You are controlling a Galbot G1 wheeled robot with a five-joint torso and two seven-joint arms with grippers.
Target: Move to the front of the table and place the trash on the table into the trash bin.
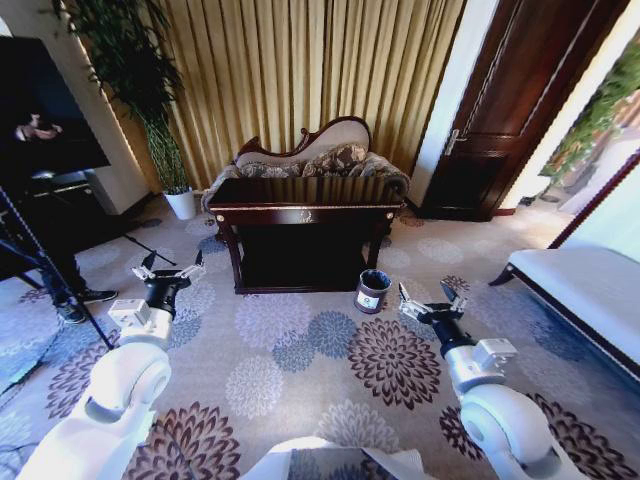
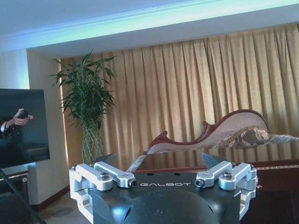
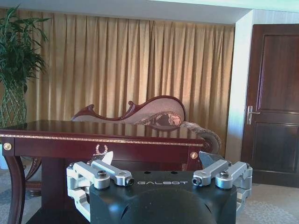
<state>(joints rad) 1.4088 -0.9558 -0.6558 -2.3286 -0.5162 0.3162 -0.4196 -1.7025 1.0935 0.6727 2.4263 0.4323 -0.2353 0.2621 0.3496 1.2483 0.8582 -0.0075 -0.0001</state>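
The dark glossy table [image 1: 300, 208] stands across the flowered carpet ahead of me, with its gold ornament facing me. Its front edge also appears in the right wrist view [image 3: 93, 135]. The trash is out of view; the table top reflects the curtains and I make out nothing on it. The small round trash bin [image 1: 372, 290] stands on the carpet by the table's front right leg. My left gripper [image 1: 172, 264] [image 2: 160, 161] hangs open and empty above the carpet, left of the table. My right gripper [image 1: 428, 295] [image 3: 156, 158] is open and empty, just right of the bin.
A carved-back sofa [image 1: 320, 155] sits behind the table against gold curtains. A potted plant in a white pot [image 1: 181, 203] stands at the back left and a dark door [image 1: 500, 120] at the back right. A white bench [image 1: 580, 285] lines the right; a tripod [image 1: 50, 265] stands left.
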